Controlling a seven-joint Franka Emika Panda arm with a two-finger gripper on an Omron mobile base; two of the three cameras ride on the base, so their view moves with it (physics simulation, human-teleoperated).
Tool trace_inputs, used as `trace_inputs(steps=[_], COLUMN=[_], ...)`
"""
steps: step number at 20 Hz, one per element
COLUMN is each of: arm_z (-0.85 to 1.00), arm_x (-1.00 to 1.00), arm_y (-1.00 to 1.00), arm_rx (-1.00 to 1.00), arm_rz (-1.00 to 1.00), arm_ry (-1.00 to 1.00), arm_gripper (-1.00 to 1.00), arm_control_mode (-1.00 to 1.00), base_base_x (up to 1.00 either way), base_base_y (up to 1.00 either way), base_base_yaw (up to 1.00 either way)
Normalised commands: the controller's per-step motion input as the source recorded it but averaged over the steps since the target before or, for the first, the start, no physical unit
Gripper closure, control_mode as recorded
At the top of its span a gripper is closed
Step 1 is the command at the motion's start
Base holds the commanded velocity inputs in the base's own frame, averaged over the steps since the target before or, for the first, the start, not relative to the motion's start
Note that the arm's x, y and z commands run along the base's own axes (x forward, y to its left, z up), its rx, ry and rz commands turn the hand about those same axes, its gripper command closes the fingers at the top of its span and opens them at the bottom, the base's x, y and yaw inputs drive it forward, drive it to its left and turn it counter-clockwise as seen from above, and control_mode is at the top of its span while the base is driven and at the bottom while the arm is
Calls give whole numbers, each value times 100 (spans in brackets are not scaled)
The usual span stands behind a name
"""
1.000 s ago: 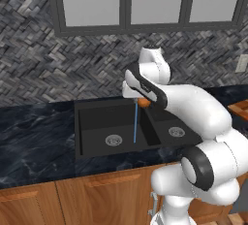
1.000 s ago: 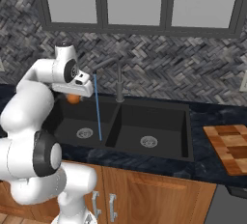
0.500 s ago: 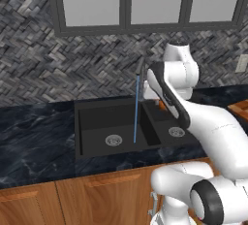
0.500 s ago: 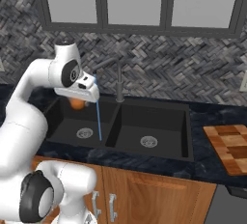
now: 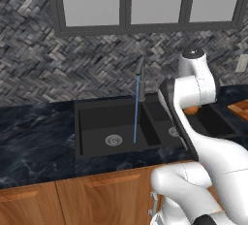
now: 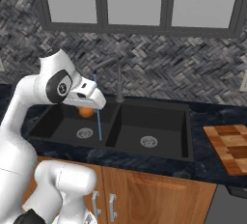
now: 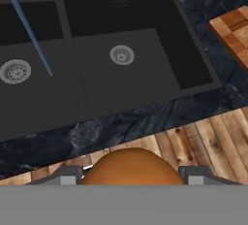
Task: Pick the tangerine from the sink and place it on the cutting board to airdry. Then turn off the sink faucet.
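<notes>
In the left base view, the black rectangular double-basin sink (image 5: pixel 97 122) sits in the dark marbled countertop (image 5: pixel 34 136). The slim dark grey gooseneck faucet (image 5: pixel 141 73) stands behind the divider, and a thin blue water stream (image 5: pixel 136 112) falls into the left basin near its round silver drain (image 5: pixel 113 140). The white arm crosses the right basin; a sliver of the small round bright orange tangerine (image 5: pixel 192 109) shows below the arm's wrist. A corner of the flat brown wooden cutting board (image 5: pixel 240 108) lies at the right edge. In the right base view, the two-finger gripper (image 6: pixel 88 108) hangs above the left basin, clenched on the tangerine (image 6: pixel 86 112), which is clear of the sink floor. The stream (image 6: pixel 99 121) runs just beside it. The cutting board (image 6: pixel 230 146) rests on the countertop to the right of the sink (image 6: pixel 144 131), well apart from the fruit. In the hand view, the tangerine (image 7: pixel 130 168) sits between the finger tips (image 7: pixel 68 174), with the sink (image 7: pixel 145 59), the stream (image 7: pixel 26 30) and the board corner (image 7: pixel 235 30) beyond.
</notes>
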Motion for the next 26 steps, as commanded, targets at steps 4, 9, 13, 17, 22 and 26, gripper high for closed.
trace_inputs(steps=[4,9,13,17,22,26], arm_z=[11,14,1,0,4,13], arm_x=[-40,-30,-32,-17,-10,-4], arm_y=[-76,-80,-72,-84,-76,-79], arm_rx=[-3,0,-1,0,0,0], arm_rz=[-5,-6,-5,-4,-4,-2], arm_ry=[-7,0,-8,-3,0,0], arm_gripper=[100,100,100,100,100,100], arm_control_mode=[-100,-100,-100,-100,-100,-100], base_base_x=[0,0,0,0,0,0], base_base_y=[0,0,0,0,0,0], base_base_yaw=[0,0,0,0,0,0])
